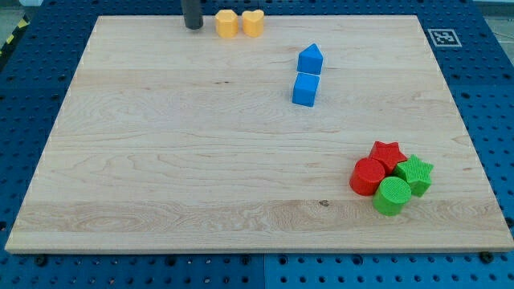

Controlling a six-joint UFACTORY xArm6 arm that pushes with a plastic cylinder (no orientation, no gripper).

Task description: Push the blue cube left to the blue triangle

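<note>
The blue cube (305,90) lies on the wooden board (161,160), right of centre in the upper half. The blue triangle (310,59) sits just above it, touching or nearly touching it. My tip (193,26) is at the view's top edge of the board, far to the left of both blue blocks and just left of the yellow blocks. It touches no block.
A yellow hexagon (226,23) and a yellow heart (253,23) sit side by side at the top edge. At the lower right a red star (388,153), red cylinder (369,177), green star (416,174) and green cylinder (392,197) are clustered together.
</note>
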